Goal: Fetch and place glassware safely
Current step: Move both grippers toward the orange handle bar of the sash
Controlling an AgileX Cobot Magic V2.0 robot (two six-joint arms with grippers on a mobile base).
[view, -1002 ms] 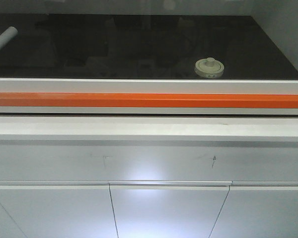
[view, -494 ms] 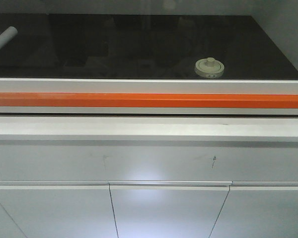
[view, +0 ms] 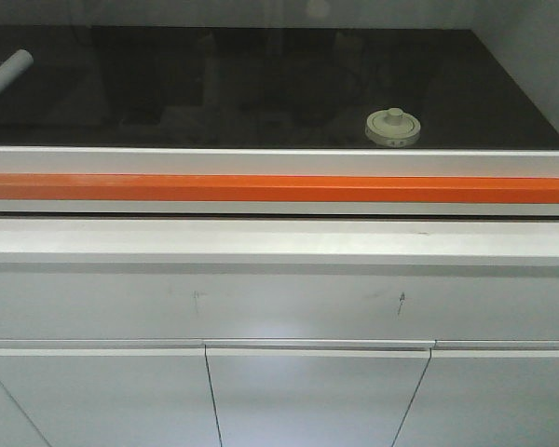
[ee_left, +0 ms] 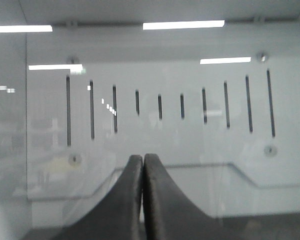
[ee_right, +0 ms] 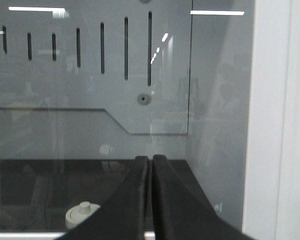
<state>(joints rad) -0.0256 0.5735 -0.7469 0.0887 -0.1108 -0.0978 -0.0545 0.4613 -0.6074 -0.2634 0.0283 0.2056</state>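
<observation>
- Exterior front-facing view: the glass jar (view: 392, 128) stands on the glossy black surface (view: 214, 93), right of centre and near its front edge. Its round cream-white lid with a central knob is plain to see, but the clear body under it hardly shows.
- The same view has a white tube (view: 5, 74), smooth and cylindrical, lying slanted at the far left edge of the surface, well apart from the jar.
- In front of the surface runs a white sill (view: 279, 240), and just behind it a matte orange strip (view: 279, 189) spans the full width. Below are pale, smooth cabinet doors (view: 317, 400) parted by thin seams.
- Left wrist-mounted view: the left gripper (ee_left: 143, 164) has two dark, curved, smooth fingers pressed tip to tip, closed with nothing between them.
- Beyond it is a pale grey back panel (ee_left: 190, 140) cut with a row of narrow vertical slots that grow shorter toward the middle. It carries round fasteners and reflects bright light strips. Only the two wrist views show this panel.
- Right wrist-mounted view: the right gripper (ee_right: 150, 162) is likewise closed and empty, its dark fingers meeting along their length.
- Here the jar (ee_right: 82, 214) sits low and to the left of the fingers on the black surface, apart from them, with its knob upright.
- A broad white post (ee_right: 272, 120) fills the right side of this view.
</observation>
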